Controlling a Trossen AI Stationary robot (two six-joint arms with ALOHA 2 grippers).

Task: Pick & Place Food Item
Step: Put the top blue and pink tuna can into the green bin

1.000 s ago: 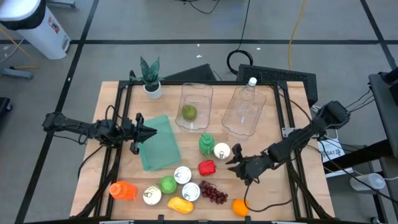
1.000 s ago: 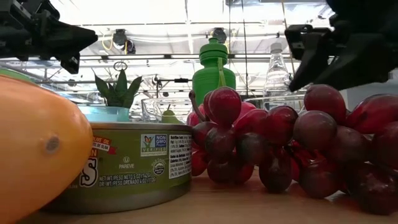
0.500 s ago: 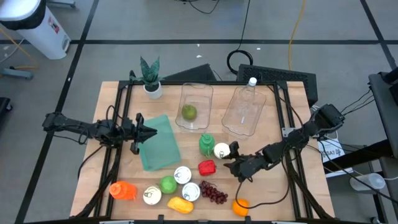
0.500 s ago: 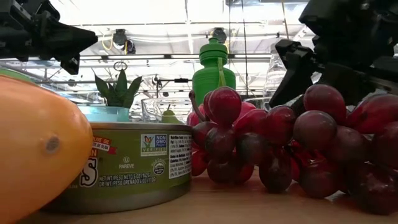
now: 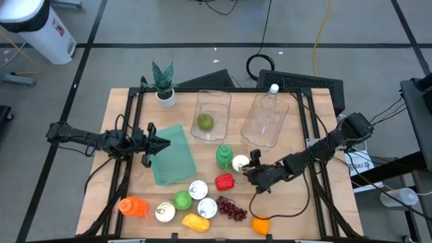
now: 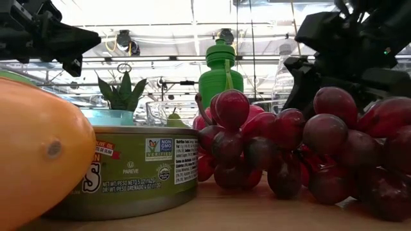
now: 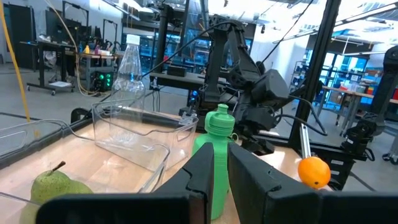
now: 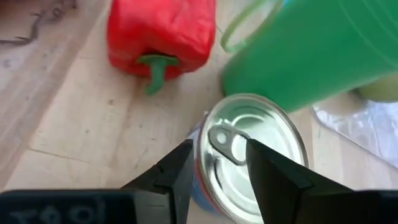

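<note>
the silver-topped can (image 5: 240, 163) stands upright on the wooden table (image 5: 297, 202), its round lid with the pull tab facing up, so its axis runs straight up from the boards. from the right wrist the can (image 8: 249, 158) sits right ahead of the two dark fingers (image 8: 177, 171), which stand a little apart with the can's near edge showing in the gap between them; whether they touch its sides cannot be told. the right gripper (image 5: 252, 169) is just beside the can, on the side away from the green bottle.

the green bottle (image 5: 223, 156) stands upright, touching or almost touching the can, and crowds it on that side. the red pepper (image 5: 225, 181) lies near the can toward the table's front edge, its green stem pointing toward the can in the right wrist view (image 8: 158, 37). farther out in front of the can lie the grapes (image 5: 232, 209) and the orange (image 5: 260, 225). behind the can, well apart, are two clear containers, one holding a pear (image 5: 205, 122) and the other a clear plastic bottle (image 5: 267, 111).

the left gripper (image 5: 164, 142) hangs over the green cloth (image 5: 174, 158), well apart from the can, its fingers (image 7: 205, 171) nearly closed and empty.
</note>
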